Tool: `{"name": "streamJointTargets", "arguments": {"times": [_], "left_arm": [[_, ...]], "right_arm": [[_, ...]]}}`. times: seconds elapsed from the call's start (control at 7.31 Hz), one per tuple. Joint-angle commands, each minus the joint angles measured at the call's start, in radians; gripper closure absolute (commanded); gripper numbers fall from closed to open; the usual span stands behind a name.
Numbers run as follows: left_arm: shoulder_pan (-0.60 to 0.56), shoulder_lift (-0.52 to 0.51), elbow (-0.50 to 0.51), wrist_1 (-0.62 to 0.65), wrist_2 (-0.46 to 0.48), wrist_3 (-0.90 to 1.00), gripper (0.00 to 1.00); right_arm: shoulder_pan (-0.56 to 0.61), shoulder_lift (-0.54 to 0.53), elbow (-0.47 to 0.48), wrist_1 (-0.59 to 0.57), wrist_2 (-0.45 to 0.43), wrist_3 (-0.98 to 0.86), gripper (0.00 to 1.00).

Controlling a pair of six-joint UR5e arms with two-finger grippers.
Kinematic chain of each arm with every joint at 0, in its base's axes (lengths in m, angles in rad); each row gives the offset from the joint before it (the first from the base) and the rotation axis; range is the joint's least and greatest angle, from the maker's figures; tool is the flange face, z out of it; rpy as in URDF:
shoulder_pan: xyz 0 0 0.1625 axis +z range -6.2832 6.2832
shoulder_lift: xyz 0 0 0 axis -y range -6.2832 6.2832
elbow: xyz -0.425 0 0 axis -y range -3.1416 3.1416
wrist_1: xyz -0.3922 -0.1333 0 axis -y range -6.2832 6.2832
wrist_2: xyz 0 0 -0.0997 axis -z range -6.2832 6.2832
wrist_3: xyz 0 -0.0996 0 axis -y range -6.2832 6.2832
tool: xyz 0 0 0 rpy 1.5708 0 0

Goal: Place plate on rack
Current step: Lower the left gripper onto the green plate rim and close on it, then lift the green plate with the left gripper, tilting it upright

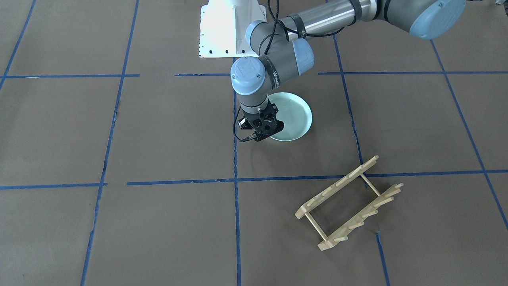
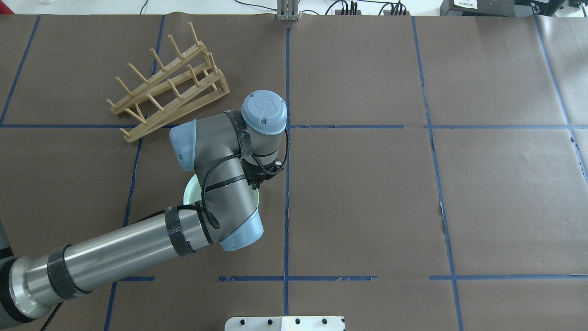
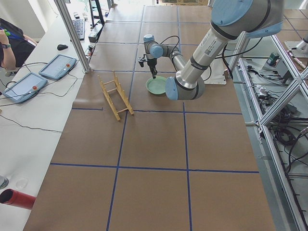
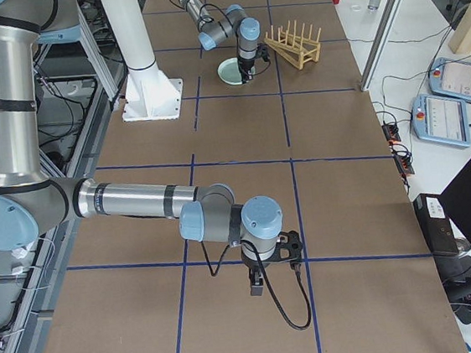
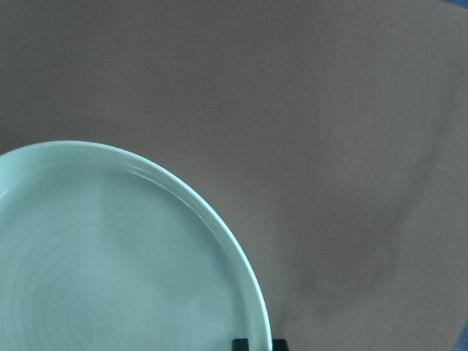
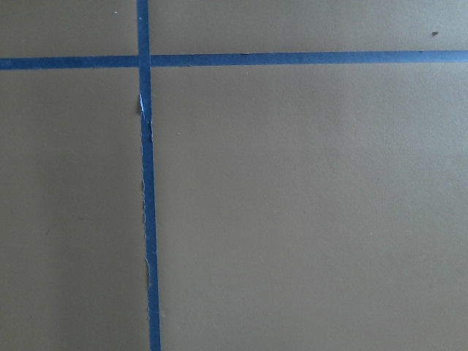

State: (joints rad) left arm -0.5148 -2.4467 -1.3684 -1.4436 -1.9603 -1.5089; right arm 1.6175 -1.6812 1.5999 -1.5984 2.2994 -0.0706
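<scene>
Jaws of the left arm (image 1: 274,69) sit at the round pale-green plate's (image 1: 295,115) rim, grip impossible to tell; plate lies flat on the worktop (image 1: 158,131), light wooden peg rack (image 1: 349,203) unfilled, far left.

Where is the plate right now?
In the front-facing view the plate lies flat on the table near the middle, its left edge under the left gripper; the rack stands apart, nearer the camera.

Plate (image 1: 295,114) mint, faint rings; rack (image 1: 336,186) pale wood; table (image 1: 158,131) brown, blue-gridded.
</scene>
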Motion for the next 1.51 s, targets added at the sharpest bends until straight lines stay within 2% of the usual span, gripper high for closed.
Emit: {"name": "streamJointTargets", "arguments": {"times": [0.0, 0.41, 0.55, 0.68, 0.96, 1.09, 1.23, 1.37], "left_arm": [[-0.010, 0.009, -0.041, -0.005, -0.005, -0.002, 1.00], [-0.143, 0.012, -0.298, 0.051, -0.014, -0.002, 1.00], [-0.210, 0.012, -0.366, 0.040, -0.044, -0.001, 1.00], [-0.303, 0.012, -0.406, -0.016, -0.128, -0.008, 1.00], [-0.501, 0.017, -0.400, -0.293, -0.231, -0.101, 1.00], [-0.557, 0.044, -0.396, -0.413, -0.258, -0.155, 1.00], [-0.588, 0.079, -0.367, -0.592, -0.258, -0.216, 1.00], [-0.605, 0.101, -0.297, -0.762, -0.256, -0.256, 1.00]], "right_arm": [[-0.001, 0.000, 0.000, 0.000, 0.000, 0.000, 0.00], [0.001, 0.000, 0.000, 0.000, 0.000, 0.000, 0.00], [-0.001, 0.000, 0.000, 0.000, 0.000, 0.000, 0.00], [-0.001, 0.000, 0.000, 0.000, 0.000, 0.000, 0.00], [-0.001, 0.000, 0.000, 0.000, 0.000, 0.000, 0.00], [0.001, 0.000, 0.000, 0.000, 0.000, 0.000, 0.00], [0.001, 0.000, 0.000, 0.000, 0.000, 0.000, 0.00], [-0.001, 0.000, -0.002, 0.000, 0.000, 0.000, 0.00]]}}
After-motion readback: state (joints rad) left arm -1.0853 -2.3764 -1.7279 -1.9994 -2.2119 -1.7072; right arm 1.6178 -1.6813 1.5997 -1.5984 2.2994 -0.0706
